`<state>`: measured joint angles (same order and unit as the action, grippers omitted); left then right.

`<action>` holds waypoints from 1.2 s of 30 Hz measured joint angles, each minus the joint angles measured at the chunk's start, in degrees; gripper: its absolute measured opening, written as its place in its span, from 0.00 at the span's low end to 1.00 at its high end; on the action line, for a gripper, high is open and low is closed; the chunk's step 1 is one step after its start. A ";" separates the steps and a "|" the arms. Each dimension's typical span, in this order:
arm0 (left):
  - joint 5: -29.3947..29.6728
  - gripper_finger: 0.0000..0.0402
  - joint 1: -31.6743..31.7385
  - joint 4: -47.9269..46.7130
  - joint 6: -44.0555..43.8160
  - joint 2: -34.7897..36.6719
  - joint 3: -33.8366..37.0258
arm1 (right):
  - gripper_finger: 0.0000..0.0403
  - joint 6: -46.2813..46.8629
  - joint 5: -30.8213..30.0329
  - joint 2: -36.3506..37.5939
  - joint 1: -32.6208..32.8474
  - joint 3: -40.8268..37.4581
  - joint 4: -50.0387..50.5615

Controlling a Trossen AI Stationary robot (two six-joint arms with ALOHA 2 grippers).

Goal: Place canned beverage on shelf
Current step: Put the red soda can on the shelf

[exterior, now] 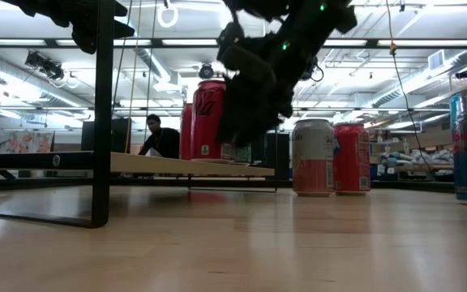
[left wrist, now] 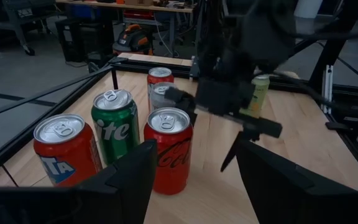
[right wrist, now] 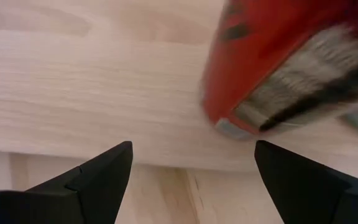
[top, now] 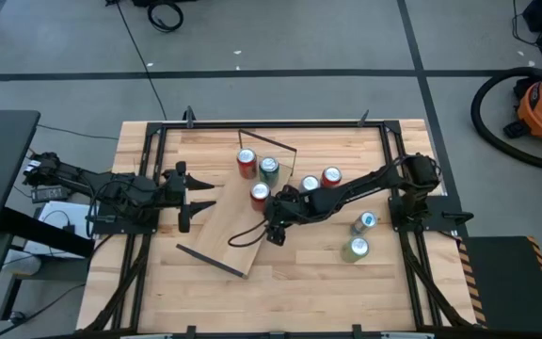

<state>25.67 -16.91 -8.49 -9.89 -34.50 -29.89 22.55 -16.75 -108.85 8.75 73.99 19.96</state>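
Note:
The shelf is a light-wood plank lying slantwise on the table, raised on dark wire brackets at its ends. Three cans stand on its far part: a red cola can, a green can and a red can. My right gripper hangs open just above the plank, beside the cola can; in the right wrist view its fingers stand apart and the can's base lies beyond them, untouched. My left gripper is open and empty at the plank's left side, facing the three cans.
Four more cans stand on the tabletop right of the shelf: a pale one, a red one, a blue one and a yellow-green one. A black frame borders the table. A person shows far behind.

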 joint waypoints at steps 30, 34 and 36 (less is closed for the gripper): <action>0.02 0.58 0.00 -1.51 -0.06 0.00 0.00 | 0.87 -1.67 2.85 -1.72 -3.00 -1.37 -13.98; 0.02 0.58 0.00 -1.47 -0.02 0.00 0.00 | 0.87 -2.82 2.86 -2.37 -3.48 -1.41 -16.19; 0.02 0.58 0.00 -1.47 -0.02 0.00 0.00 | 0.87 -3.29 2.93 -2.65 -3.74 -1.59 -16.55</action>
<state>25.69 -16.91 -9.96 -9.91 -34.50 -29.89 19.26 -13.82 -111.50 5.01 72.40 3.41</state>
